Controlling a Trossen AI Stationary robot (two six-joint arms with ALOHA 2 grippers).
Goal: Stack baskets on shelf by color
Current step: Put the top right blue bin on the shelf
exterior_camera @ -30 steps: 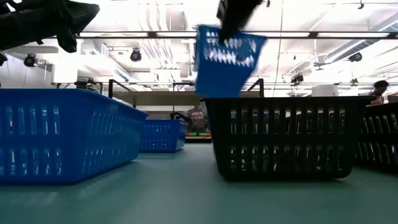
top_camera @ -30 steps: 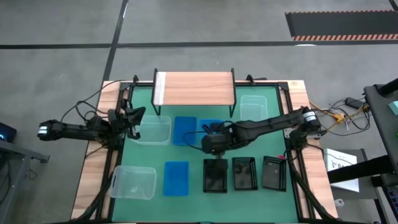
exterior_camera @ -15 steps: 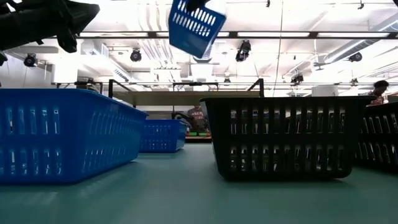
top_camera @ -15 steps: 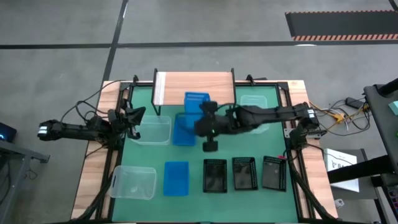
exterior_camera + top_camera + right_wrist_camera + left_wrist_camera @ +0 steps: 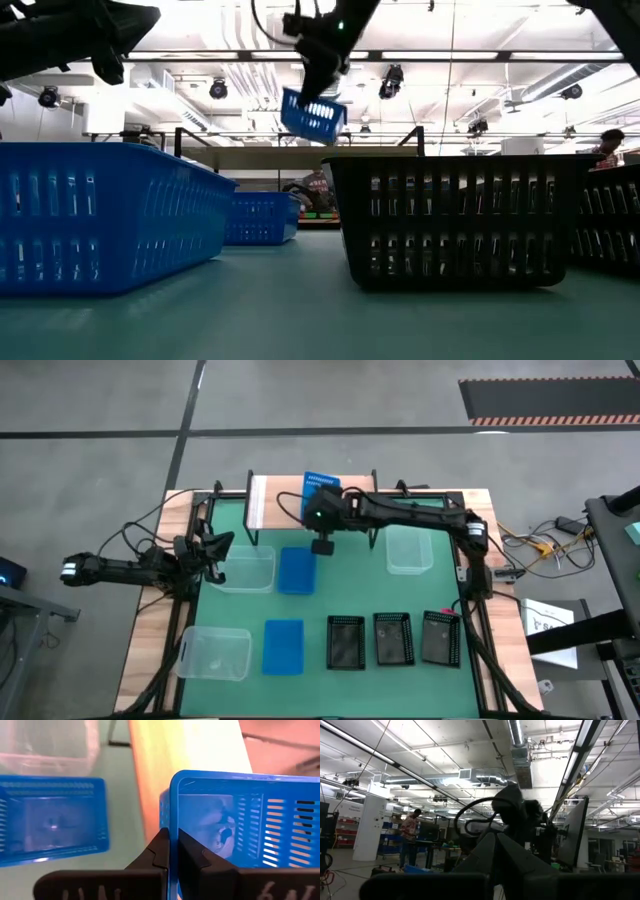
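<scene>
Above wooden shelf (image 5: 310,500) | right gripper (image 5: 172,851) pinches slotted blue basket (image 5: 240,820)

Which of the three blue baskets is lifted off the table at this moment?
The blue basket pinched by the right gripper over the shelf. The other two blue ones sit on the green table.

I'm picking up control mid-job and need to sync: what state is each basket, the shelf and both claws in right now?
Carried blue basket: held in the air over the shelf, tilted.
Right claw: shut on that basket's rim.
Left claw: waiting at the table's left edge.
Shelf: no basket resting on it.
Two blue baskets: on the table, unstacked.
Three clear baskets: on the table, separate.
Three black baskets: on the table in a row.
</scene>
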